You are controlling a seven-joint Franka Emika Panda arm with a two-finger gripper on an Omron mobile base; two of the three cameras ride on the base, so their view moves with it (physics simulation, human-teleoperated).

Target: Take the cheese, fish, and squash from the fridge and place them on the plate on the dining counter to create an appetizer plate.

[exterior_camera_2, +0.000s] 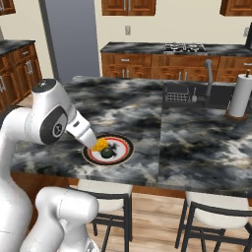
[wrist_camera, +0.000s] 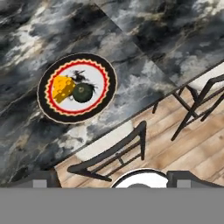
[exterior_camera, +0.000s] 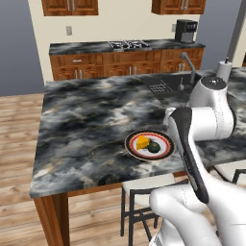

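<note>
The plate (exterior_camera: 162, 139) (exterior_camera_2: 123, 150) (wrist_camera: 98, 72) rests on the dining counter (exterior_camera: 86, 120) (exterior_camera_2: 197, 142) (wrist_camera: 144, 52) near its front edge. On it lie the yellow-orange cheese (exterior_camera: 142, 142) (exterior_camera_2: 100, 144) (wrist_camera: 62, 88) and the dark green squash (exterior_camera: 153, 147) (exterior_camera_2: 106, 153) (wrist_camera: 82, 92) right beside it. In the hand view my gripper (wrist_camera: 116, 178) is open and holds nothing. It hangs well back from the plate, over the stool and the floor in front of the counter.
A built-in sink (exterior_camera: 166, 84) with a faucet (exterior_camera: 190, 65) sits at the counter's far right, and a paper towel roll (exterior_camera_2: 240, 96) stands beyond it. Stools (exterior_camera: 144, 185) (exterior_camera_2: 216, 211) (wrist_camera: 113, 151) stand under the front edge. A wall counter with a stove (exterior_camera: 127, 45) runs behind.
</note>
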